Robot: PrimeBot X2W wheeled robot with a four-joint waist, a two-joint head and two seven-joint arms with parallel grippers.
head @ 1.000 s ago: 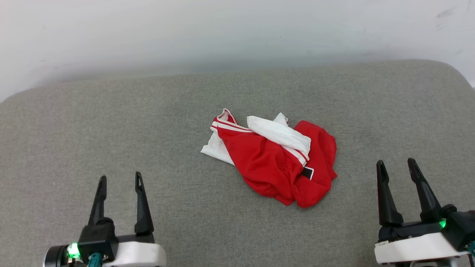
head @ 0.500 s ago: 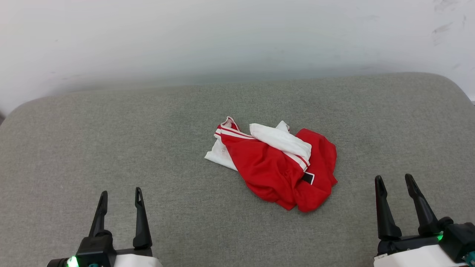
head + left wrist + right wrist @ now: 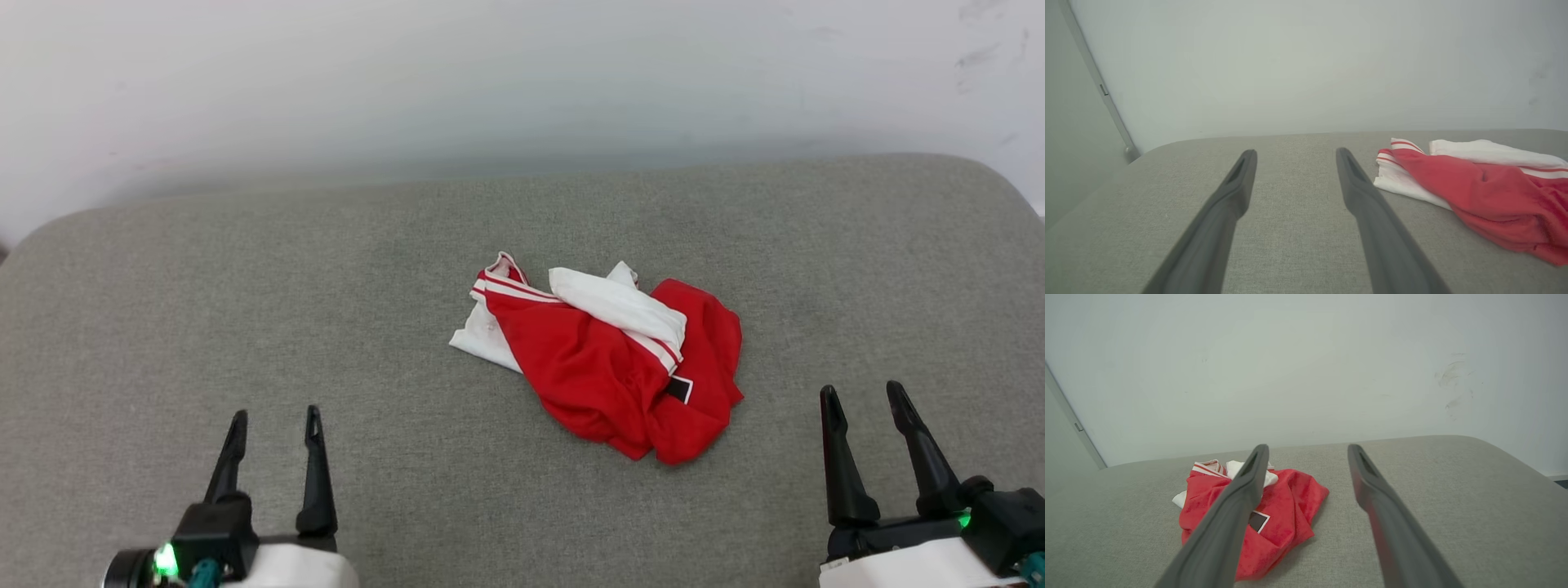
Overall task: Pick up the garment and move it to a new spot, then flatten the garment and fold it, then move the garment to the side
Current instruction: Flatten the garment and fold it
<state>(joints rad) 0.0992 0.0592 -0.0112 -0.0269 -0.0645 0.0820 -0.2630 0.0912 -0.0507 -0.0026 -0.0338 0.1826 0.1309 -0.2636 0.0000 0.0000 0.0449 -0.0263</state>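
The garment [image 3: 600, 359] lies crumpled in the middle of the grey cushion [image 3: 326, 310], red with white sleeves, striped trim and a small black tag. It also lies at the right of the left wrist view [image 3: 1486, 188] and at lower left of the right wrist view [image 3: 1286, 506]. My left gripper [image 3: 275, 418] stands open at the lower left, well short of the garment. My right gripper [image 3: 864, 394] stands open at the lower right, a little to the garment's right. Both hold nothing, as their own wrist views show: left gripper [image 3: 1294, 153], right gripper [image 3: 1308, 448].
A white wall [image 3: 522, 82] rises behind the cushion's far edge. The cushion's rounded corners curve away at the far left and the far right [image 3: 992, 175]. A grey vertical strip [image 3: 1098, 85] runs down the wall at the left.
The head camera tilted, so the whole scene sits lower in the picture than a second ago. Both grippers show lower in frame; the left one shifted slightly right. The garment has not moved.
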